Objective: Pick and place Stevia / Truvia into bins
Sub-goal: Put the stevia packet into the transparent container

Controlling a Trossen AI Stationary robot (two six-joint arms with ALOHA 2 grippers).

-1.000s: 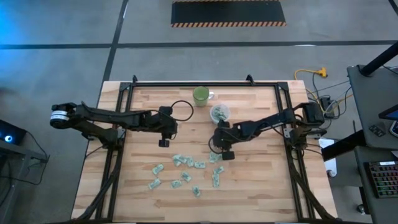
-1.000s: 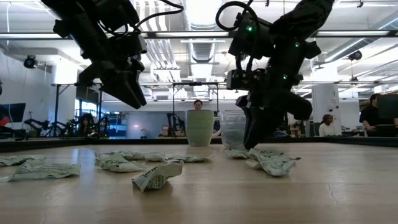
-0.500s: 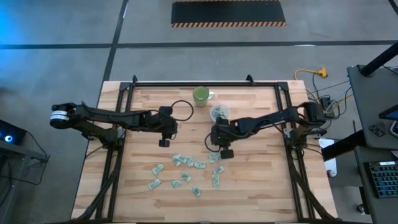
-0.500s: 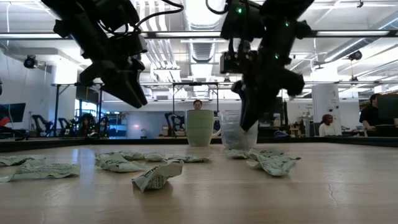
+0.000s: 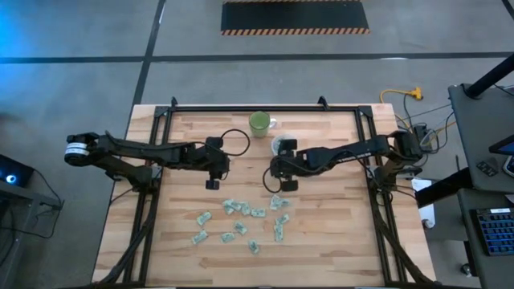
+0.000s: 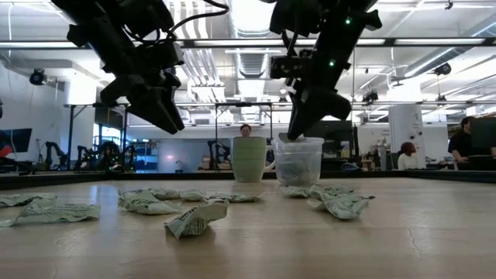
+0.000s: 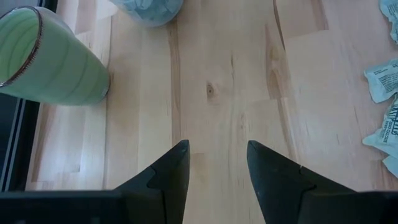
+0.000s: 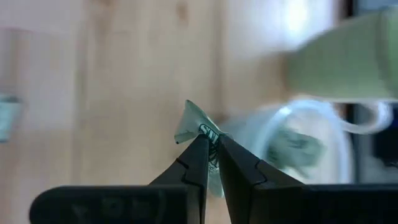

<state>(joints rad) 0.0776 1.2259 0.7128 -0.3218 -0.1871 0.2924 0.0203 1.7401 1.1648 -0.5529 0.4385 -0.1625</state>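
Stevia sachet (image 8: 198,127) pinched between the tips of my right gripper (image 8: 211,146), raised off the table and hanging just beside the rim of the clear plastic cup (image 8: 311,146); from table height the same gripper (image 6: 293,130) sits right over the cup's mouth (image 6: 298,159). My reading is that the carry is nearly done and only the release into the cup is left for this packet. My left gripper (image 7: 214,165) waits over bare wood on the other side of the table, its fingers spread with nothing between them. Inside the cup, several sachets already lie in a loose heap, so part of the job is behind me. Most of it is not: more than a dozen green-and-white sachets (image 5: 241,221) are scattered across the near half of the wooden table (image 5: 337,249), well apart from the cup. Beside the cup stands a green mug (image 5: 259,123), which looks to hold no sachets, though I cannot see its bottom.
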